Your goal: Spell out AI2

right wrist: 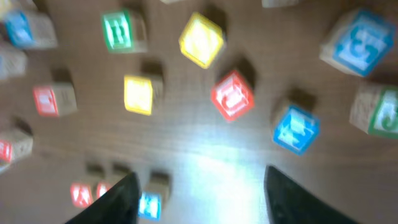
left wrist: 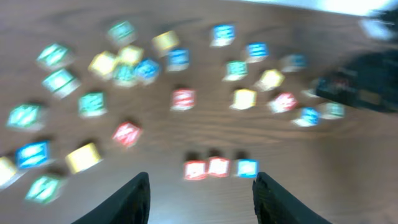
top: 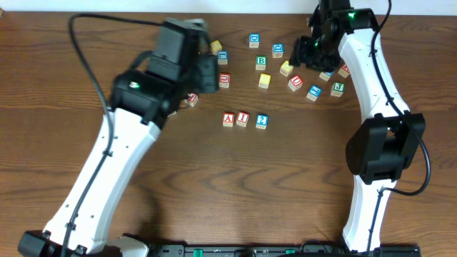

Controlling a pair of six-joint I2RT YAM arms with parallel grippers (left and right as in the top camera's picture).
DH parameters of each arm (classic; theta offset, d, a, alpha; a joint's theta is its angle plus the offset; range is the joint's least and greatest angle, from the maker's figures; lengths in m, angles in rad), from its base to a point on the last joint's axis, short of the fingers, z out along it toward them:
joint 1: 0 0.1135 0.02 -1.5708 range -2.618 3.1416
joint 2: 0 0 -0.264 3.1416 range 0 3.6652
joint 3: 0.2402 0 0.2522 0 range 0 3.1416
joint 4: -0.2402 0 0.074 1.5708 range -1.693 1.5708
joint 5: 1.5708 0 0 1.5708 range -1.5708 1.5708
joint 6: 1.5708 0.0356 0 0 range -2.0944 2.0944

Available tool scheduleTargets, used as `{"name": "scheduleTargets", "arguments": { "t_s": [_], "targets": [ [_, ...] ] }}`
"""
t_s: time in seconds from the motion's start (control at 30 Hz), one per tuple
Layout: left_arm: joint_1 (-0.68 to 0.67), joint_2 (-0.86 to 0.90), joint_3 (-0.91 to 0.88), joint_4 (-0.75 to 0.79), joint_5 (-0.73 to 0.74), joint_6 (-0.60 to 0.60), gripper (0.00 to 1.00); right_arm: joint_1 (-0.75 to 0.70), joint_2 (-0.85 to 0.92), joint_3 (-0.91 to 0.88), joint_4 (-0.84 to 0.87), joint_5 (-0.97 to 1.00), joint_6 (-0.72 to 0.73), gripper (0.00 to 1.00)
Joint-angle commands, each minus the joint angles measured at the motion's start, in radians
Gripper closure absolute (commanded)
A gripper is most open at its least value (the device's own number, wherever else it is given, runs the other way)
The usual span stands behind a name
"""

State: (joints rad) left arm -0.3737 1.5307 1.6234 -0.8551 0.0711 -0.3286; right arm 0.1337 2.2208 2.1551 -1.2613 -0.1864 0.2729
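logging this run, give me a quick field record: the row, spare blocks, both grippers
row: red A wooden block, red I wooden block, blue 2 wooden block, side by side, reading AI2
spares: coloured wooden letter blocks scattered beyond the row
left gripper: open, empty
right gripper: open, empty, over the spares
surface: dark wooden table

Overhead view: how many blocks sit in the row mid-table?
3: the red A block on the left, the red I block in the middle, the blue 2 block on the right, side by side. Nothing covers that row.

A block (top: 228, 119), I block (top: 243, 118), 2 block (top: 261, 121)
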Motion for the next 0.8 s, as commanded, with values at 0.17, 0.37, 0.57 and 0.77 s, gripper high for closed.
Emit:
{"name": "scheduleTargets", "arguments": {
  "t_s": [0.17, 0.37, 0.57, 0.77],
  "targets": [
    [0.130, 0.091, -0.120, -0.029, -0.012, 0.021, 0.59, 0.043, -0.042, -0.094, -0.122, 0.023, -0.020, 0.81],
    [0.130, 0.216, -0.141, -0.027, 0.003, 0.020, 0.92, 0.125, -0.042, -0.257, -0.008, 0.023, -0.004, 0.99],
    [0.130, 0.336, -0.141, -0.018, 0.053, 0.023, 0.92, 0.189, -0.042, -0.389, 0.128, 0.023, 0.049, 0.99],
    [0.122, 0.441, -0.142, 0.026, 0.169, 0.059, 0.93, 0.205, -0.042, -0.465, 0.203, 0.023, 0.094, 0.99]
  ]
}}
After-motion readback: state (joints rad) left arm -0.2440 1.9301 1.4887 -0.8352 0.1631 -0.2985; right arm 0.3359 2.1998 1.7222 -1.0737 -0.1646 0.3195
